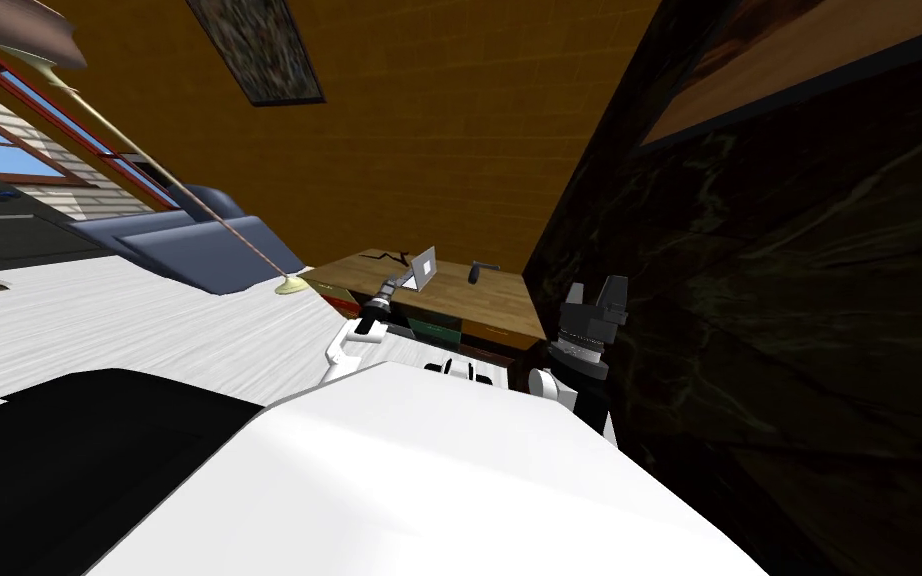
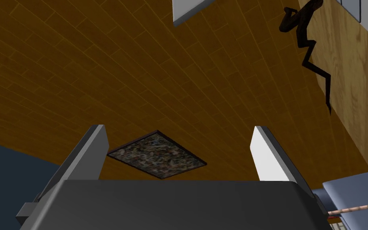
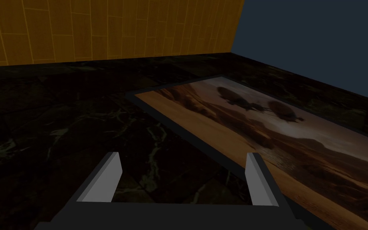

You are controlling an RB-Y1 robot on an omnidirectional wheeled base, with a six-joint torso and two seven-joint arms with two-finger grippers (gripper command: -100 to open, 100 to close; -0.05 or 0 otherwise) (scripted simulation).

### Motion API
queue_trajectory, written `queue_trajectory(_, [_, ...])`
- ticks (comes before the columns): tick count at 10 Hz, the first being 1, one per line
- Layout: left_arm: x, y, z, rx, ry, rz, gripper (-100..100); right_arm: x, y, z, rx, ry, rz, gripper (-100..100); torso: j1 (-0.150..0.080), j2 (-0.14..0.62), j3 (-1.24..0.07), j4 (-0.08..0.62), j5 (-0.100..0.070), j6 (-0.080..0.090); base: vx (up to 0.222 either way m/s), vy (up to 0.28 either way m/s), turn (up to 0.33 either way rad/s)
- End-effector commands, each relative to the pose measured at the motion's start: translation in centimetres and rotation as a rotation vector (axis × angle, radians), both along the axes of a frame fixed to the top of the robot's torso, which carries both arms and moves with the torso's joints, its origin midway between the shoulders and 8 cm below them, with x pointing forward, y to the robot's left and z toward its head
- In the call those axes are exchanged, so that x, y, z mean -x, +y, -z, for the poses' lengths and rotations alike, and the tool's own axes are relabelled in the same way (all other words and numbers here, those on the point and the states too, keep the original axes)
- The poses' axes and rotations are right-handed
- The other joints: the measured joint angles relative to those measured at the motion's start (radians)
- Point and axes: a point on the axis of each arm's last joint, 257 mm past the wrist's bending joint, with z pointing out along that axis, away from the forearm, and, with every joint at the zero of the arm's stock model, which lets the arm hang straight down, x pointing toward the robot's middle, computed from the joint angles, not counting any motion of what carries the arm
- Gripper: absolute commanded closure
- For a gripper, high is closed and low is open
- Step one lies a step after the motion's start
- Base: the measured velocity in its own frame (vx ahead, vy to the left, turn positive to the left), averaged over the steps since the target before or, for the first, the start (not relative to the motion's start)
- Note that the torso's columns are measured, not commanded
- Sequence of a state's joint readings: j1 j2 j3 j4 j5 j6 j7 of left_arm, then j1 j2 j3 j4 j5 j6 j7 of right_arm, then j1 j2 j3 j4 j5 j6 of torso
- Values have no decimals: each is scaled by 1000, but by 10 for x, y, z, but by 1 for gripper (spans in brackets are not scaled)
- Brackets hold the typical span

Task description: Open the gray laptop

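Note:
The grey laptop [image 1: 425,265] stands on a wooden desk [image 1: 494,300] with its lid raised at a slant. A corner of that lid [image 2: 187,10] shows past my left hand in the left wrist view. My left gripper [image 1: 405,277] reaches to the lid's near lower edge; its fingers [image 2: 179,131] are open with nothing between them, just short of the lid. My right gripper [image 1: 596,292] is held up beside the dark wall at the desk's right end, and its fingers [image 3: 183,157] are open and empty.
A black crooked object [image 1: 386,257] and a small dark item [image 1: 484,268] lie on the desk. Drawers [image 1: 439,326] sit under the desktop. A floor lamp's base [image 1: 290,286] and a blue sofa [image 1: 189,240] stand left of it. A dark marbled wall [image 1: 749,300] closes the right side.

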State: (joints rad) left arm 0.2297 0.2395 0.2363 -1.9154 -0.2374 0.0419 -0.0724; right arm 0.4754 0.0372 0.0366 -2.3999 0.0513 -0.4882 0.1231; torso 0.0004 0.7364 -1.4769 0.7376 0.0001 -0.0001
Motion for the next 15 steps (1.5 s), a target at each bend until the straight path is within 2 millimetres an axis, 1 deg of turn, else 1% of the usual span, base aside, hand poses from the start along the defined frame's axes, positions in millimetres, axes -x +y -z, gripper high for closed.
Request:
queue_trajectory(1, [-6, 9, 7, -38, 49, -28, -100, 0, 0, 0, 0, 0, 0, 0, -1, 1, 0, 0, 0, 0, 123, -5, -75])
queue_trajectory(9, [-15, 42, 15, -162, 170, -115, -100, 0, 0, 0, 0, 0, 0, 0, 0, 2, 1, 1, 0, 0, 142, 10, -74])
queue_trajectory(11, [-15, 40, 14, -155, 164, -110, -100, 0, 0, 0, 0, 0, 0, 0, -1, 6, 3, 1, 0, 0, 37, 6, -6])
queue_trajectory(12, [-15, 40, 14, -155, 163, -109, 100, 0, 0, 0, 0, 0, 0, 0, -1, 7, 4, 2, 0, 0, 7, 1, 1])
queue_trajectory(13, [-17, 37, 16, -75, 165, -110, 100, 0, 0, 0, 0, 0, 0, 0, -1, 5, 3, 2, 0, 0, -21, 103, -25])
queue_trajectory(14, [-18, 35, 17, -36, 165, -109, 100, 0, 0, 0, 0, 0, 0, 0, 7, 5, 3, 3, 4, 0, -34, 149, -28])
queue_trajectory(15, [-19, 33, 18, 4, 166, -108, 100, 0, 0, 0, 0, 0, 0, 0, 8, 4, 3, 0, 6, 1, -25, 150, -28])
